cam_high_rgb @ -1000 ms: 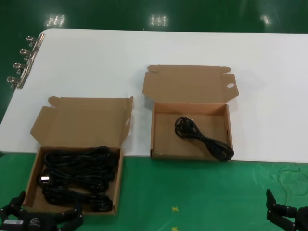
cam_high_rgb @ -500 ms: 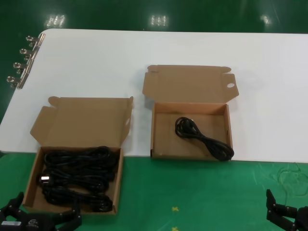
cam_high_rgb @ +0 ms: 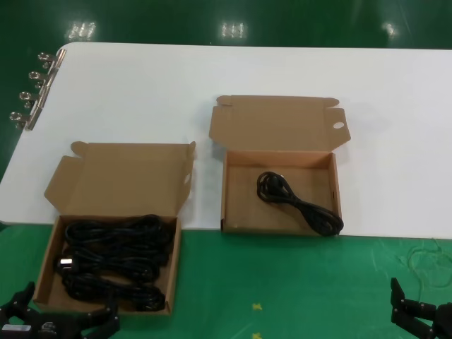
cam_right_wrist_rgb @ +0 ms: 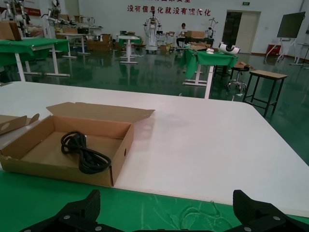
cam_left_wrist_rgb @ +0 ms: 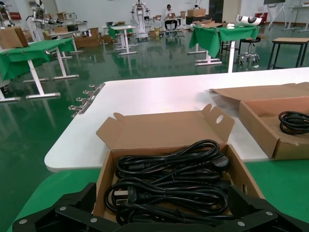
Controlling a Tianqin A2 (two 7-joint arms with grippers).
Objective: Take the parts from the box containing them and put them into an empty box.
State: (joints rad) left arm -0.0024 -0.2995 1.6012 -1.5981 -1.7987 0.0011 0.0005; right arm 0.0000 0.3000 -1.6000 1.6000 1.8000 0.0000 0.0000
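Note:
The box containing the parts lies at the near left with its lid folded back, and several bundled black cables fill it. In the left wrist view the cables lie just beyond my left gripper, which is open at the box's near edge. The box with the oval hole in its lid sits at the centre and holds one coiled cable. My left gripper is low at the near left. My right gripper waits open at the near right, holding nothing, over the green mat.
A white tabletop lies behind both boxes, with green mat in front. Metal binder clips hang on the table's left edge. A thin loose thread lies on the mat near my right gripper.
My left gripper has barely moved. The boxes, cables and right gripper have not moved.

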